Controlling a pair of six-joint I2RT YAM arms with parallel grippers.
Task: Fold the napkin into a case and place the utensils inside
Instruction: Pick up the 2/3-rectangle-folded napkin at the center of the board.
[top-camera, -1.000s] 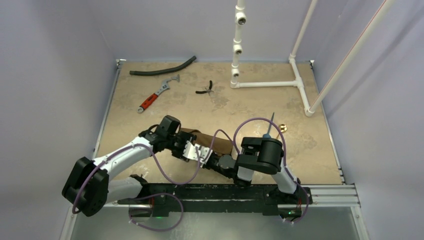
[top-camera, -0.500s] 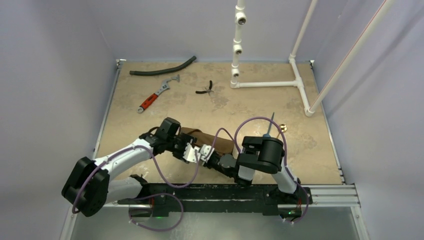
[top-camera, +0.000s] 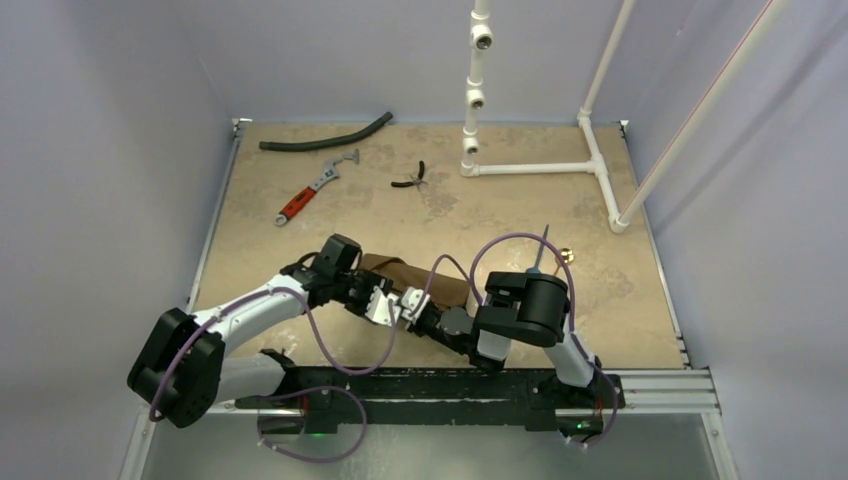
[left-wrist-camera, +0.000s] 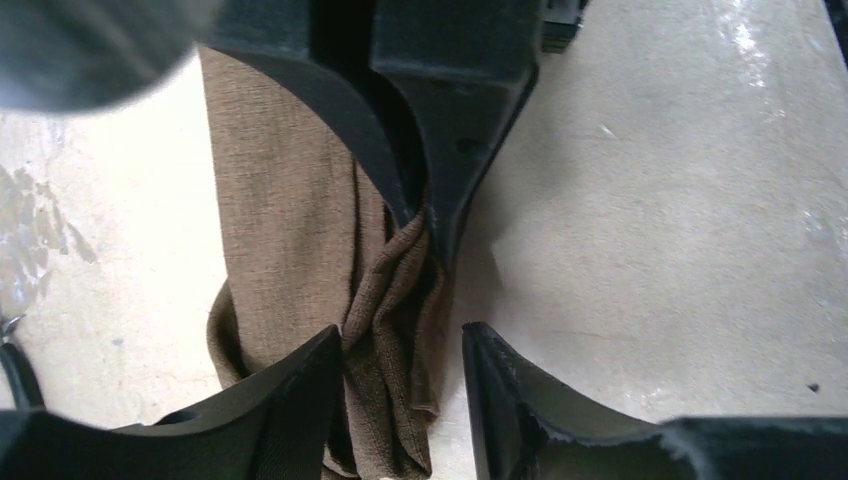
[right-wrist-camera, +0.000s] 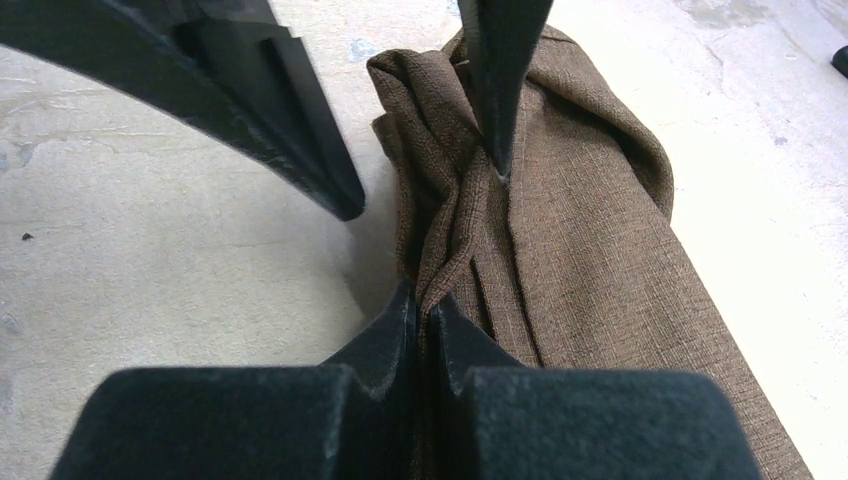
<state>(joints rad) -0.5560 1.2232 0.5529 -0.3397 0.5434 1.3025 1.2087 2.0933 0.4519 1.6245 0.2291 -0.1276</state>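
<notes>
While my right end effector (right-wrist-camera: 422, 300) is pressed together on a pleat of the napkin (right-wrist-camera: 590, 270), bunched on the worktop (left-wrist-camera: 650, 250) near centre-front, my left end effector (left-wrist-camera: 402, 345) straddles the same edge, spread; close left on all layers, then pull apart evenly to flatten.

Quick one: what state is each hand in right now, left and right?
Left hand: open, its fingers either side of a bunched edge of the napkin.
Right hand: closed, pinching the napkin.
</notes>
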